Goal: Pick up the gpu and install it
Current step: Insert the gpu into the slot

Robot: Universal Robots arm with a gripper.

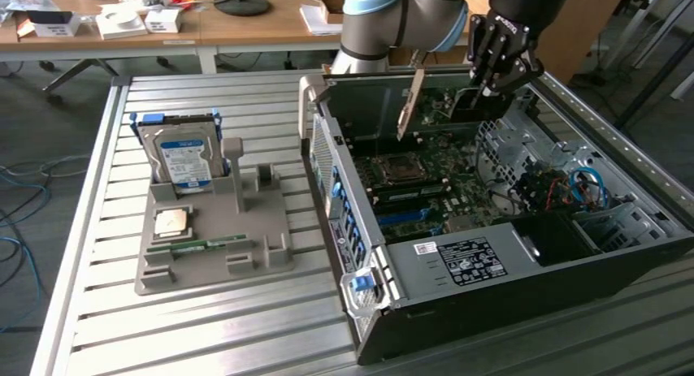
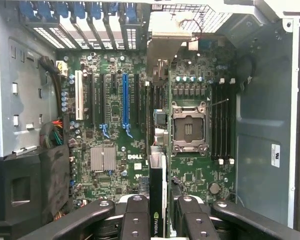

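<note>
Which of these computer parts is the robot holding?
The gpu, the thin card gripped above the open case; the hard drive, chip and memory stick sit in the grey holder.

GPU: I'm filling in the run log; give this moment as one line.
gripper: shut on gpu | gpu: edge-down over motherboard, inside open case | tray: hard drive upright

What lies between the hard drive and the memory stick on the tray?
A small square chip lies flat between the hard drive and the memory stick on the tray, seen in the exterior view.
</note>
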